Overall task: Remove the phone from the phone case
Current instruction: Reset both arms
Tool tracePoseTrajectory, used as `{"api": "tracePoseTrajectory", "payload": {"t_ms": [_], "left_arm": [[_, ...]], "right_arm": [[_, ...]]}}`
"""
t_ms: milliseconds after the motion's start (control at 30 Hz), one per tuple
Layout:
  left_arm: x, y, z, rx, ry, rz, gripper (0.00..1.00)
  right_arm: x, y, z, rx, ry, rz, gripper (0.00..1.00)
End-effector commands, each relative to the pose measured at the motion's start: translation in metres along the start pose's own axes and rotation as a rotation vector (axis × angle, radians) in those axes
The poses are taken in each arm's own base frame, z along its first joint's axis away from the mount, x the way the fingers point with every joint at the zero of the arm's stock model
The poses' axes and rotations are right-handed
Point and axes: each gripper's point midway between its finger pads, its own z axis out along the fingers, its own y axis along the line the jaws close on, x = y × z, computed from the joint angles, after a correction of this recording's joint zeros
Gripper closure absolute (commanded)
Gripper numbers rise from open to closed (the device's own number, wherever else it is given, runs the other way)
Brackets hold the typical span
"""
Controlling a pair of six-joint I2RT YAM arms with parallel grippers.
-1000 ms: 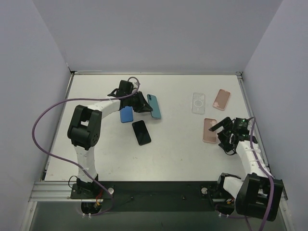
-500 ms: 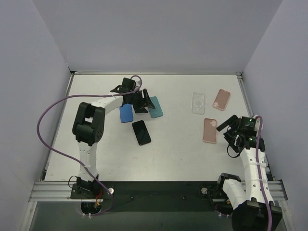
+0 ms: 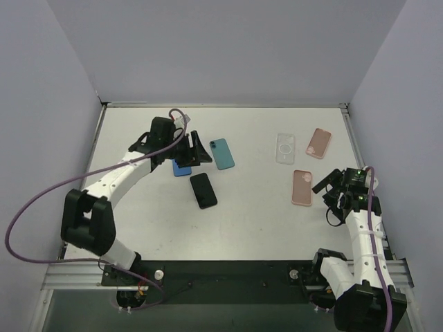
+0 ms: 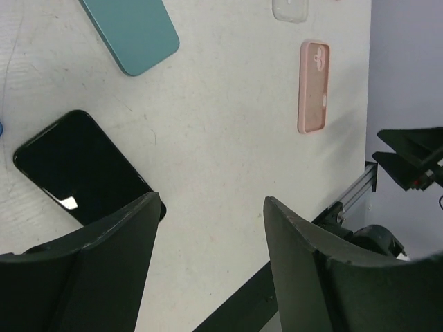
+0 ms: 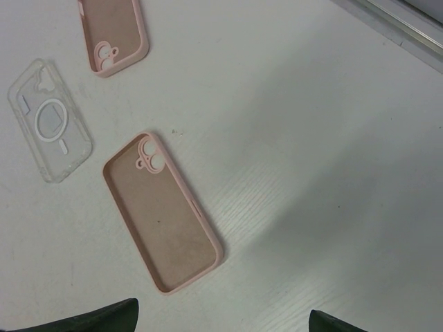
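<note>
White left arm (image 3: 118, 176) and right arm (image 3: 363, 232) with chunky black joints. Purple cable (image 3: 28, 214) along each. Black left pincer (image 3: 197, 151), black right pincer (image 3: 325, 190). Smooth, curved black fingers (image 4: 104, 242).

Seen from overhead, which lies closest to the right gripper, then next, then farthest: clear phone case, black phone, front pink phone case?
1. Front pink phone case, just left of the right gripper.
2. Clear plastic phone case, farther back.
3. Black phone, mid-table, leftward.

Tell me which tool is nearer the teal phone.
Left. The left tool is just left of the teal phone; the right tool is far off to its right, beside a pink case.
</note>
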Motion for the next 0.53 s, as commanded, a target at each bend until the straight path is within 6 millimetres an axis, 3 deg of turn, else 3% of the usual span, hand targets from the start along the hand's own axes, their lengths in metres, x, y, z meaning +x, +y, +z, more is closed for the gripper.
{"api": "tracePoseTrajectory", "payload": {"t_ms": [0,100,233,500], "left_arm": [[0.011,-0.005,-0.036,0.029,-0.059,0.085,0.28],[0.02,-0.005,-0.061,0.037,-0.099,0.1,0.28],[0.037,0.017,-0.088,-0.009,-0.141,0.078,0.29],[0.049,0.042,-0.108,-0.061,-0.175,0.022,0.29]], "right_arm": [[-0.005,-0.005,-0.004,0.044,-0.009,-0.028,0.0],[-0.005,-0.006,-0.003,0.05,-0.005,-0.028,0.0],[-0.005,-0.006,-0.003,0.049,-0.006,-0.03,0.0],[-0.006,-0.008,0.0,0.062,-0.018,-0.014,0.01]]}}
